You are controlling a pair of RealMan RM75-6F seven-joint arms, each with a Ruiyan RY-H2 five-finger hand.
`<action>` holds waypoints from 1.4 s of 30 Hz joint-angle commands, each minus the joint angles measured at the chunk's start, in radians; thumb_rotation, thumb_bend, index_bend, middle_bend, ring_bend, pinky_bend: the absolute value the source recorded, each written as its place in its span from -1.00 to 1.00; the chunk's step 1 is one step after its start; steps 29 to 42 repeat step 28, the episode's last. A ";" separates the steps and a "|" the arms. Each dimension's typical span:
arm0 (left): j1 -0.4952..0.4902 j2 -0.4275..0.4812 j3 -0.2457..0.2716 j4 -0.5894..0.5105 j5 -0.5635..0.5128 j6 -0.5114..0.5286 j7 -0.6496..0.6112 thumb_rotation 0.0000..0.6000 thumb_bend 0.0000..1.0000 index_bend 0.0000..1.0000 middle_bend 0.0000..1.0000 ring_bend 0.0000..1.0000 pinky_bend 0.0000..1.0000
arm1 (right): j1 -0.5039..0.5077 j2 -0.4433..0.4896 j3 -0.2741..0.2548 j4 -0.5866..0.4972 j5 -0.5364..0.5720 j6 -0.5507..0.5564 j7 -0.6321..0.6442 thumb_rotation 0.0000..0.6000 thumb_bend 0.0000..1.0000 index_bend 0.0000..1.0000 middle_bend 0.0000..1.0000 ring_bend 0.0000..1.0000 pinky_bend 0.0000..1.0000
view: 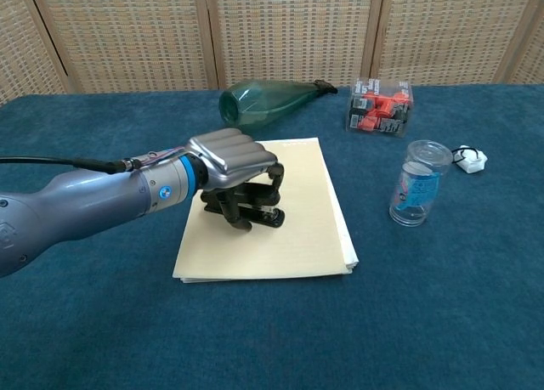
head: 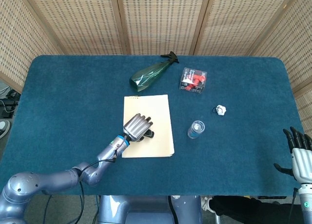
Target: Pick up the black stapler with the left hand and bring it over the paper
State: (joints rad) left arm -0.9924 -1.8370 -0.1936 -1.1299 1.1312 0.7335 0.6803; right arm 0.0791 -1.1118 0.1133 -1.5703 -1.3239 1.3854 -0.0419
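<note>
My left hand holds the black stapler over the cream sheet of paper in the middle of the table. The stapler sits low, at or just above the paper's surface, mostly covered by the curled fingers. My right hand shows only in the head view, at the far right edge off the table, fingers spread and holding nothing.
A green glass bottle lies behind the paper. A clear box of red items, a small plastic cup and a white clip stand to the right on the blue table.
</note>
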 commanded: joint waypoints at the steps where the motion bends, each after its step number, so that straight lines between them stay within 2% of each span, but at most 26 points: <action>1: 0.004 0.029 -0.011 -0.067 -0.006 0.031 -0.010 1.00 -1.00 -1.00 -1.00 -1.00 -0.84 | -0.001 0.002 -0.001 -0.002 -0.003 0.002 0.003 1.00 -1.00 -1.00 -1.00 -1.00 -1.00; 7: 0.040 0.114 -0.017 -0.202 0.059 0.130 -0.059 1.00 -1.00 -1.00 -1.00 -1.00 -0.86 | -0.007 0.009 -0.005 -0.015 -0.022 0.019 0.010 1.00 -1.00 -1.00 -1.00 -1.00 -1.00; 14: 0.159 0.311 0.005 -0.443 0.128 0.305 -0.109 1.00 -1.00 -1.00 -1.00 -1.00 -1.00 | -0.015 0.020 -0.011 -0.028 -0.042 0.035 0.025 1.00 -1.00 -1.00 -1.00 -1.00 -1.00; 17: 0.273 0.406 0.051 -0.550 0.147 0.444 -0.121 1.00 -1.00 -1.00 -1.00 -1.00 -1.00 | -0.016 0.022 -0.013 -0.032 -0.048 0.037 0.034 1.00 -1.00 -1.00 -1.00 -1.00 -1.00; 21: 0.442 0.478 0.138 -0.620 0.162 0.634 -0.142 1.00 -1.00 -1.00 -1.00 -1.00 -1.00 | -0.019 0.024 -0.019 -0.033 -0.060 0.041 0.045 1.00 -1.00 -1.00 -1.00 -1.00 -1.00; 24: 0.584 0.538 0.216 -0.647 0.188 0.767 -0.238 1.00 -1.00 -1.00 -1.00 -1.00 -1.00 | -0.021 0.024 -0.020 -0.032 -0.073 0.054 0.046 1.00 -1.00 -1.00 -1.00 -1.00 -1.00; 28: 0.711 0.601 0.284 -0.624 0.217 0.863 -0.384 1.00 -1.00 -1.00 -1.00 -1.00 -1.00 | -0.026 0.021 -0.025 -0.028 -0.092 0.073 0.027 1.00 -1.00 -1.00 -1.00 -1.00 -1.00; 42: 0.711 0.601 0.284 -0.624 0.217 0.863 -0.384 1.00 -1.00 -1.00 -1.00 -1.00 -1.00 | -0.026 0.021 -0.025 -0.028 -0.092 0.073 0.027 1.00 -1.00 -1.00 -1.00 -1.00 -1.00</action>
